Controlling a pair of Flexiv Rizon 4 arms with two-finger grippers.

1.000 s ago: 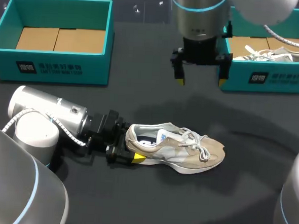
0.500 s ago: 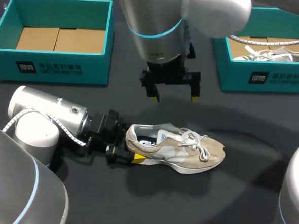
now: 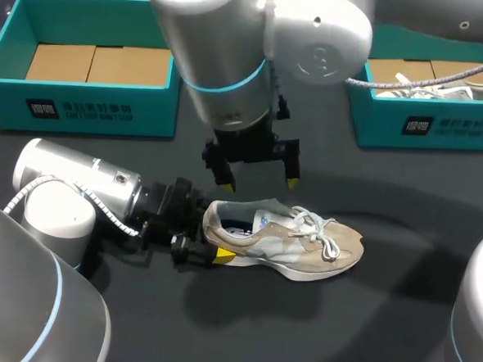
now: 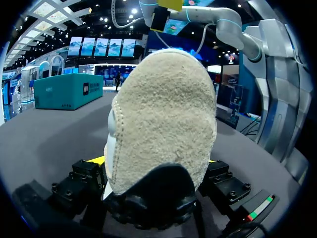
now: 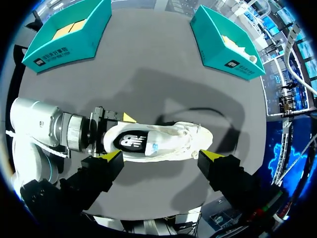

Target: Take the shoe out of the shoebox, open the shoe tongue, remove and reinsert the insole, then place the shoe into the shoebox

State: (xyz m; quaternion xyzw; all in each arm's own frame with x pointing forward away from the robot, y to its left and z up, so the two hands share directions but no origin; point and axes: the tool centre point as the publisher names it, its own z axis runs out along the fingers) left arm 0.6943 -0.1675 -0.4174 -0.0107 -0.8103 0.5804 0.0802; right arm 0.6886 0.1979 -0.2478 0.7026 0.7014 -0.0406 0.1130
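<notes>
Two shoeboxes (image 3: pixel 90 110) (image 3: pixel 441 128), two shoes (image 3: pixel 287 237) (image 3: pixel 428 87) and two hands (image 3: pixel 206 233) (image 3: pixel 259 182) are here.

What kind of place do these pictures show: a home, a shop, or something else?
Probably a robot test or demonstration bench, not a home: two robot arms are at a dark table, with two teal shoeboxes and one shoe, held at the heel by the left gripper.

Plain black table (image 3: pixel 363 336)
</notes>
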